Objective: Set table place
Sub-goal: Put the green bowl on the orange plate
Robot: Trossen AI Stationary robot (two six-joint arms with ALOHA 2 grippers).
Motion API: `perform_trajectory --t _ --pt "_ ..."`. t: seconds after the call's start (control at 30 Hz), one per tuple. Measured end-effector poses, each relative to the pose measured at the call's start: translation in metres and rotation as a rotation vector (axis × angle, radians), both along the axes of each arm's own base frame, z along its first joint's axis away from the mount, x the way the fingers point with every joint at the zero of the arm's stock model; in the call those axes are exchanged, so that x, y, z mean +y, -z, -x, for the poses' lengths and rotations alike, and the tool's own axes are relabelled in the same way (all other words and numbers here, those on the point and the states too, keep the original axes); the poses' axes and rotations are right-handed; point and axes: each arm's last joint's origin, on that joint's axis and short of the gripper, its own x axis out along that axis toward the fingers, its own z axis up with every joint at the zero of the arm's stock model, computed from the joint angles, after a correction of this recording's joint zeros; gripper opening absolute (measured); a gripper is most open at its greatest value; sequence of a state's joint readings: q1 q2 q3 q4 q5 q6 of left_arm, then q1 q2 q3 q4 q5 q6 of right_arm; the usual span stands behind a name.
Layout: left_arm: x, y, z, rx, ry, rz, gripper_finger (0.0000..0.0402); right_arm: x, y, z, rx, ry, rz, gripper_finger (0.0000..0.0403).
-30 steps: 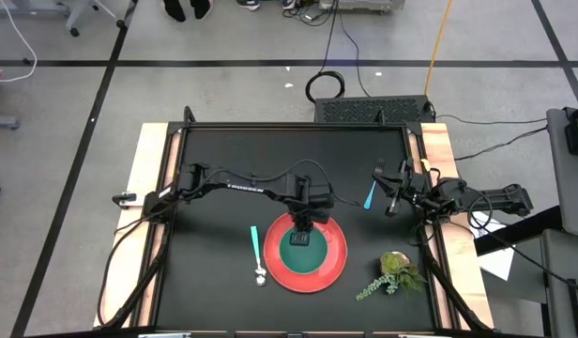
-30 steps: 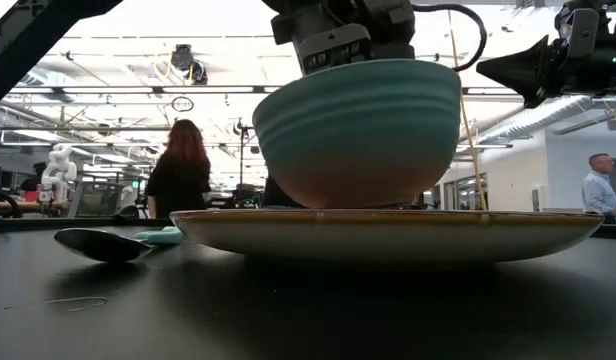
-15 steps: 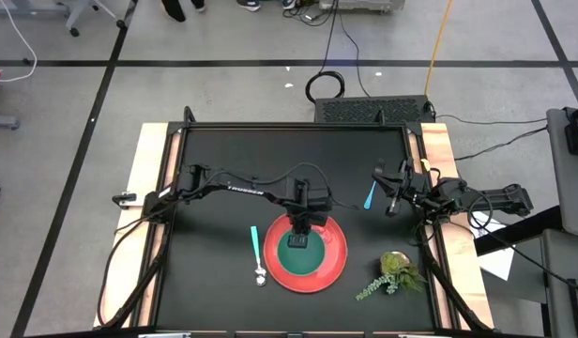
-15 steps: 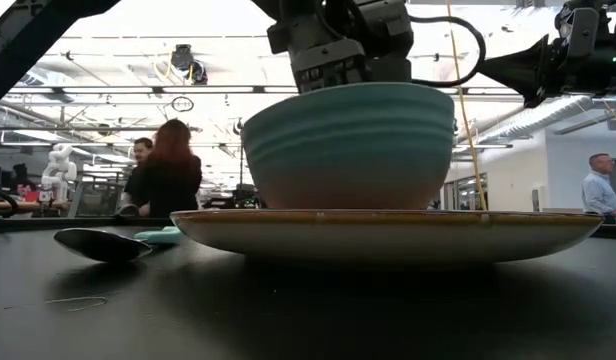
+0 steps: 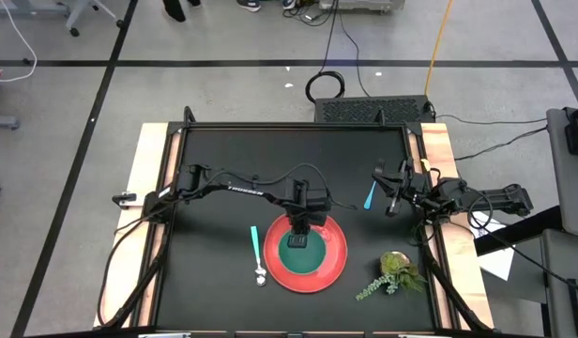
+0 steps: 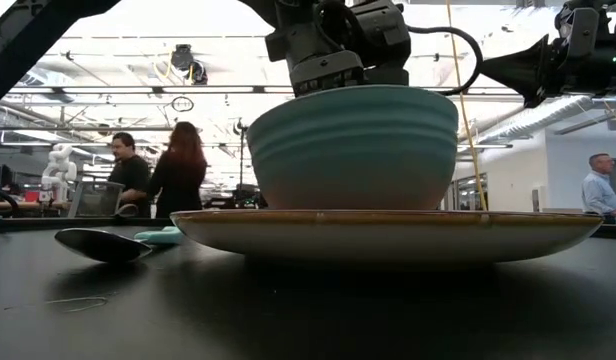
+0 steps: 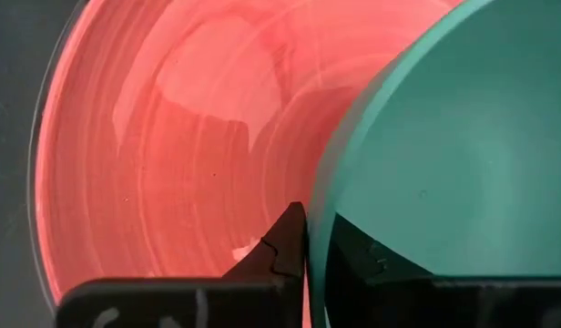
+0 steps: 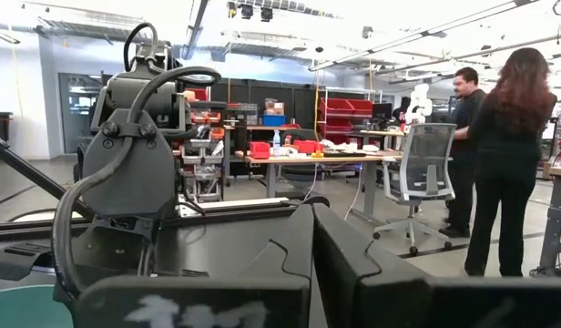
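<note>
red plate [image 5: 331, 268] | green bowl [image 5: 298, 252] on it; left gripper [image 5: 302, 228] pinching rim

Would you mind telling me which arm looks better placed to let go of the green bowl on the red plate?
The left. Its gripper is clamped on the green bowl's rim, with the bowl seated on the red plate. The right gripper waits near the table's right edge, away from the plate.

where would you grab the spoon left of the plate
Take the spoon by its teal handle, mid-length, from straight above, fingers across its narrow width. It lies flat on the table beside the red plate, handle away from the metal bowl end.
</note>
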State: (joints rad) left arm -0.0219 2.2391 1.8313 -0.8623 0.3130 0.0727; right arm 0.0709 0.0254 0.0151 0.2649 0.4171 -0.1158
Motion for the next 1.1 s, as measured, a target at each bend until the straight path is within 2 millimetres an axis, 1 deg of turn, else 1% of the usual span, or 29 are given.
perform_trajectory --t 0.23,0.43,0.8,0.9,1.1 --pt "0.001 0.0 0.0 -0.003 -0.011 -0.051 0.0025 0.0 0.0 0.0 0.0 0.0 0.0 0.0" --pt "0.0 0.0 0.0 -0.007 0.001 -0.058 0.0026 0.0 0.0 0.0 0.0 0.0 0.0 0.0" --pt "-0.009 -0.001 0.0 -0.028 0.045 -0.118 0.0029 0.0 0.0 0.0 0.0 0.0 0.0 0.0" --pt "-0.011 -0.001 0.0 -0.029 0.049 -0.124 0.0045 0.0 0.0 0.0 0.0 0.0 0.0 0.0" --pt "-0.014 0.001 0.0 -0.023 0.049 -0.145 0.0103 0.0 0.0 0.0 0.0 0.0 0.0 0.0"
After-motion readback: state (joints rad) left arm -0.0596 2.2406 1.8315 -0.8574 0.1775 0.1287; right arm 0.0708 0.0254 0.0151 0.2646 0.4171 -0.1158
